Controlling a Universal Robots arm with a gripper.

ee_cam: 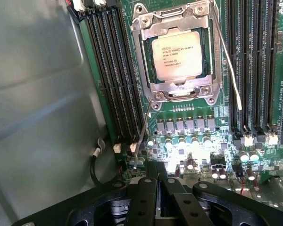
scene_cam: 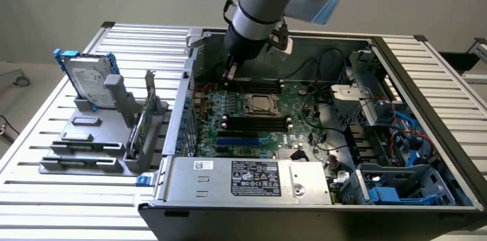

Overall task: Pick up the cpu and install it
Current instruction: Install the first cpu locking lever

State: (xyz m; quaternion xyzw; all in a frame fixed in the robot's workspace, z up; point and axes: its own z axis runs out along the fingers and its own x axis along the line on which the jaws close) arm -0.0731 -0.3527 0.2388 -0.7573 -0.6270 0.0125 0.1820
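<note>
a slatted metal surface [scene_cam: 61, 207] carries an open computer case [scene_cam: 426, 81], lying on its side with the inside facing up. the robot arm [scene_cam: 263, 1] reaches down into the case from above. at the case's near edge sits a grey power supply [scene_cam: 251, 178] with a label on top. the green motherboard [scene_cam: 304, 115] covers the case floor. on the exterior view's left, outside the case, a grey rack [scene_cam: 84, 138] holds a silver hard drive [scene_cam: 88, 78] with blue rails, standing on edge.

rows of black memory slots [ee_cam: 115, 70] run on both sides of the metal-framed socket [ee_cam: 141, 52] in the middle of the board. the cpu [scene_cam: 260, 103] [ee_cam: 177, 56] lies flat inside that socket – its silver-grey top with printed text shows through the frame's opening, and thin wire levers stand beside the frame.

the end effector [scene_cam: 230, 74] [ee_cam: 157, 165] hovers over the board's far part toward the exterior view's left, near the memory slots and apart from the cpu – its black fingers [ee_cam: 144, 197] are drawn together with nothing between them.
</note>
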